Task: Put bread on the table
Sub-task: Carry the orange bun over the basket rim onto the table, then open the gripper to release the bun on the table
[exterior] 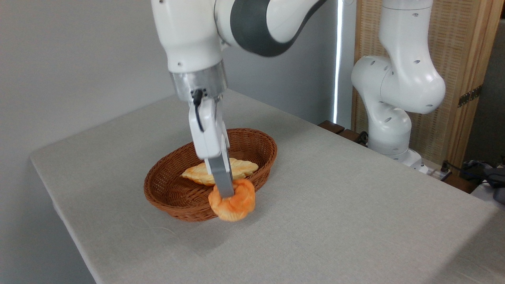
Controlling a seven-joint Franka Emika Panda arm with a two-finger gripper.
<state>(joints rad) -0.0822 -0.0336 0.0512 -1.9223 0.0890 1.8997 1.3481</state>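
Note:
The bread [233, 204], a small round orange-golden knotted bun, hangs in front of the near rim of the brown wicker basket [173, 197]. My gripper [226, 194] comes down from above and is shut on the bread; only one grey finger [221, 177] shows, the other is hidden behind it. Whether the bread touches the grey-beige cloth of the table [339, 221] or hangs just above it I cannot tell; a soft shadow lies under it.
A longer pale-golden braided loaf [240, 167] lies inside the basket behind my gripper. The robot's white base [390, 134] stands at the back right of the table. A wooden screen [465, 71] and cables [481, 169] are at the far right.

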